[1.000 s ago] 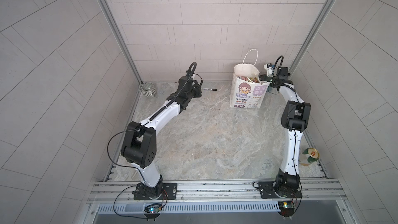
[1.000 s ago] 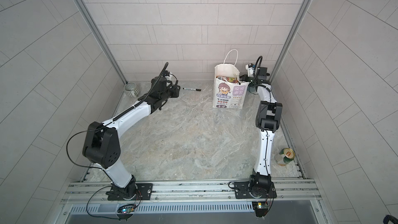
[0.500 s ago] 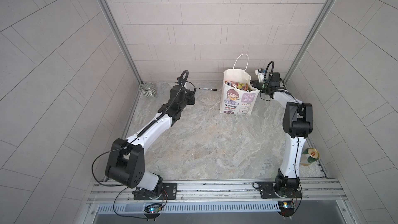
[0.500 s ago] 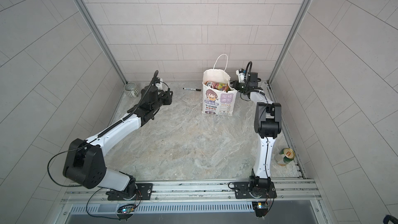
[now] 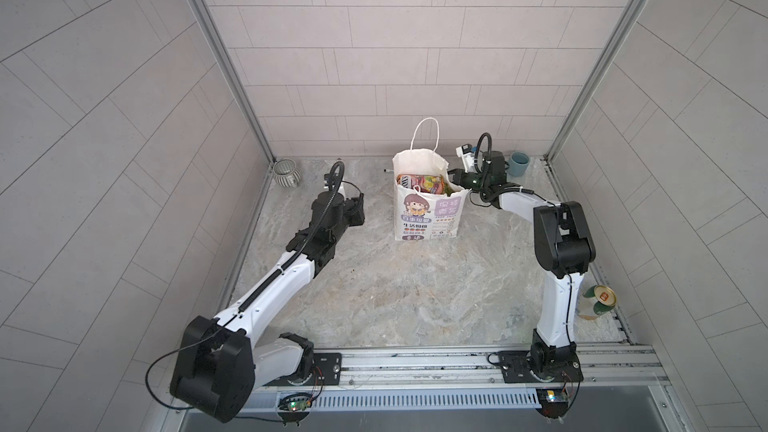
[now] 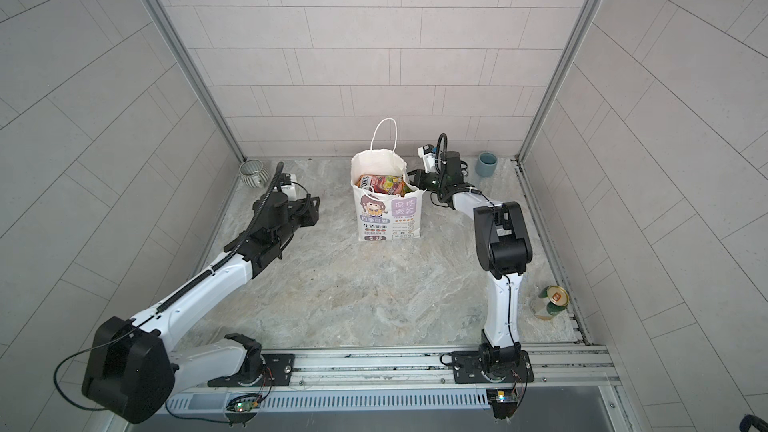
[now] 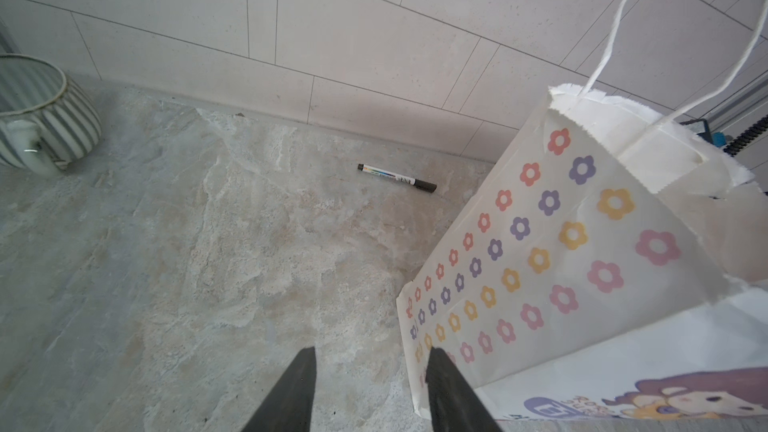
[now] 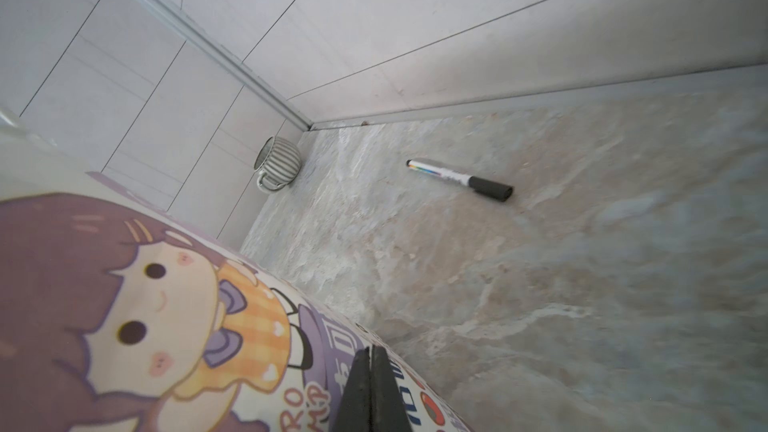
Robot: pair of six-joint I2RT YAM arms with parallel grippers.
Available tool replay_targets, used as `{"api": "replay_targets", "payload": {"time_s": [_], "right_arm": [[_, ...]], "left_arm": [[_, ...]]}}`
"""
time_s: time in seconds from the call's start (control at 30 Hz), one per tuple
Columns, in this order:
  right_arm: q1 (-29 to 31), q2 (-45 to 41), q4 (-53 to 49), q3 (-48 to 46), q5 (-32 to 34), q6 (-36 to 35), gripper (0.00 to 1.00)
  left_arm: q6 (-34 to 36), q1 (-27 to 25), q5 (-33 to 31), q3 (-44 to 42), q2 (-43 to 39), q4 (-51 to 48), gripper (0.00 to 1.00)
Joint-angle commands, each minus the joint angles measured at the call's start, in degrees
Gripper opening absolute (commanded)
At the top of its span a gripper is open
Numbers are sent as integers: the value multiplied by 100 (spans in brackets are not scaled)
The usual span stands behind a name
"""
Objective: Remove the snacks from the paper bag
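Note:
The paper bag (image 5: 428, 218) (image 6: 388, 218) stands upright at the back middle of the table, white with a cartoon girl on its front. Snacks (image 5: 424, 184) (image 6: 384, 184) show as glossy coloured packets in its open top. My right gripper (image 5: 453, 174) (image 6: 413, 178) (image 8: 370, 353) is shut on the bag's right rim. The bag's girl face (image 8: 124, 305) fills the lower left of the right wrist view. My left gripper (image 5: 359, 209) (image 6: 313, 211) (image 7: 372, 353) is open and empty, low over the table left of the bag. One of its fingers lies before the flowered side (image 7: 540, 263).
A black-capped marker pen (image 7: 397, 177) (image 8: 459, 179) lies behind the bag near the back wall. A ribbed grey mug (image 5: 286, 172) (image 6: 253, 172) stands in the back left corner, a blue-grey cup (image 5: 518, 164) (image 6: 485, 164) at the back right. A drink can (image 5: 598, 301) stands by the right edge.
The right gripper has moved left, and the bag has moved with it. The left arm has drawn back leftward and toward the front, and its jaws have opened wider.

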Motion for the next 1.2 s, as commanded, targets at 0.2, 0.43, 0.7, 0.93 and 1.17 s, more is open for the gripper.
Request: {"api": "replay_targets", "payload": {"time_s": [0.2,0.43,0.7,0.93,1.17], "right_arm": [[687,-980,616,-1059,1174,722,2],[359,-1817,-2075,-279,2813,-414,85],[-1092,-2102,-41,-456,656,1825,97],[120,-2611,-4324,1132,2588,-2181,77],[1341,-1525,-6799,3177,3604,-3898,68]], "left_arm": [[-268,25,-614,-860,-878,-250,49],[-269,23,-1105,-970,-1163,-184,83],[-399,58,-618,-79,-1247,-982,94],[136,67,-153,1169,-700,-1612,93],[748,138,395,2497,370,-1959,87]]}}
